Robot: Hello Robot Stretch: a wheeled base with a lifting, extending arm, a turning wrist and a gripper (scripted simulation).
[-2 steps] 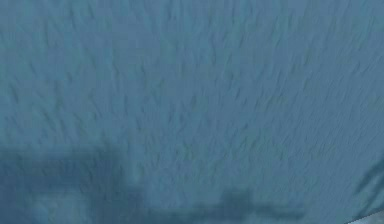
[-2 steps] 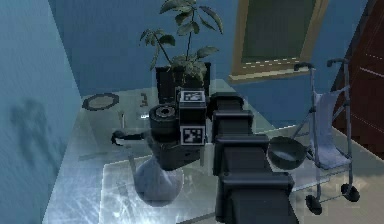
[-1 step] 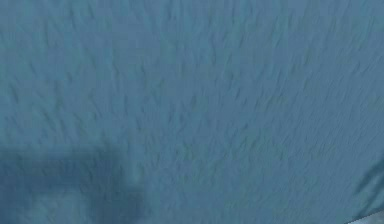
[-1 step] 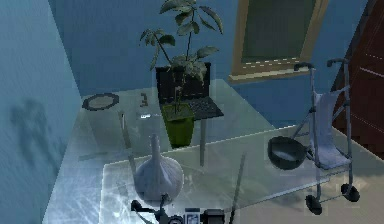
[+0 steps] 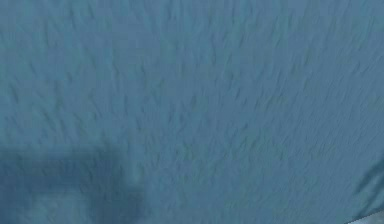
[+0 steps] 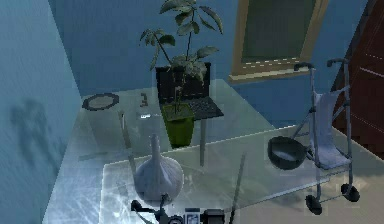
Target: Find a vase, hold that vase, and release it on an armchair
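Worktop: a glassy worktop [image 6: 90, 170] is stretching across the arm side view, carrying everything below.
Vase: a pale grey vase [image 6: 158, 172] with a round belly and a thin neck is standing upright on the worktop near the picture's bottom edge.
Gripper: the gripper [image 6: 150, 208] is showing right at the foot of the vase; I cannot tell whether it is holding anything.
Fingers: the fingers [image 6: 141, 207] are lying close to the vase's base; I cannot tell their state.
Green pot: a green pot [image 6: 180, 130] is sitting mid-worktop, holding a leafy plant [image 6: 183, 45].
Laptop: a dark laptop [image 6: 188, 92] is standing behind the pot with its lid up.
Bowl: a dark bowl [image 6: 288, 153] is resting toward the worktop's right end; its contents cannot be made out.
Forward view: a blue wall [image 5: 190, 90] is facing the camera.
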